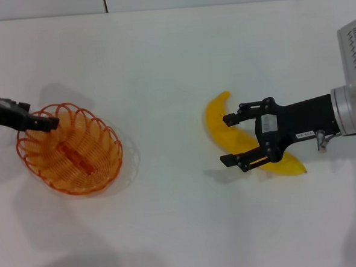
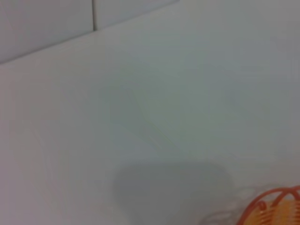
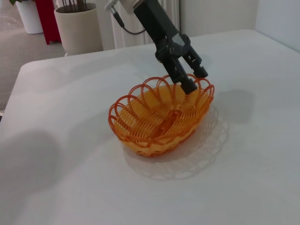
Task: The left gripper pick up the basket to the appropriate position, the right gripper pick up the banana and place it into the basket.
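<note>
The orange wire basket (image 1: 70, 151) sits at the left of the white table and also shows in the right wrist view (image 3: 159, 117). My left gripper (image 1: 47, 123) is at the basket's left rim. In the right wrist view the left gripper (image 3: 194, 79) has one finger inside the rim and one outside, open around the wire. A bit of the rim shows in the left wrist view (image 2: 276, 206). The yellow banana (image 1: 221, 122) lies at centre right. My right gripper (image 1: 229, 139) is open just above it, with its fingers on either side of the banana's middle.
The table's far edge (image 1: 170, 9) meets a tiled wall. Bare white tabletop (image 1: 164, 110) lies between the basket and the banana. Planters (image 3: 77, 26) stand on the floor beyond the table's left side.
</note>
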Robot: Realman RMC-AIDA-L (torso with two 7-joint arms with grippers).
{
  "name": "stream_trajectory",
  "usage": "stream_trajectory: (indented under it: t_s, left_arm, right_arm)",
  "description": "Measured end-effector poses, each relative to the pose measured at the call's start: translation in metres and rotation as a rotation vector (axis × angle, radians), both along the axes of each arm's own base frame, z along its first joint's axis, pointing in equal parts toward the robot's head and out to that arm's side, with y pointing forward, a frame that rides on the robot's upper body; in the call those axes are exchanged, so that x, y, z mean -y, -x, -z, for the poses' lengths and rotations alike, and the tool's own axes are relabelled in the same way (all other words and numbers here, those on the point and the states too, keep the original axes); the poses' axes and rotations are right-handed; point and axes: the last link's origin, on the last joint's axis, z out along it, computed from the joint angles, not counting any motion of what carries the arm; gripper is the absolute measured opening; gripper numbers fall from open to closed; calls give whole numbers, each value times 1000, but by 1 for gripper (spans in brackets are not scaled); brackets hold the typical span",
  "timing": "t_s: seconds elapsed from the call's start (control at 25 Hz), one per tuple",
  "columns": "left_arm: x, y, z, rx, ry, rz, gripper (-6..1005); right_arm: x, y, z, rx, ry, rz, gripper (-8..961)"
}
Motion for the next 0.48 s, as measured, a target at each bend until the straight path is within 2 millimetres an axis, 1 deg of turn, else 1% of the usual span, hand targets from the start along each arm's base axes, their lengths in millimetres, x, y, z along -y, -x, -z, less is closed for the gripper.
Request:
stream_trajectory:
  t_s: [0.12, 0.48]
  left_arm:
    - [0, 2, 5, -10, 9, -6, 874]
    - [0, 4, 7, -13, 4, -6, 763]
  right_arm:
    - [0, 0, 0, -2, -3, 2, 900]
    - [-2, -5, -1, 7, -25, 21, 901]
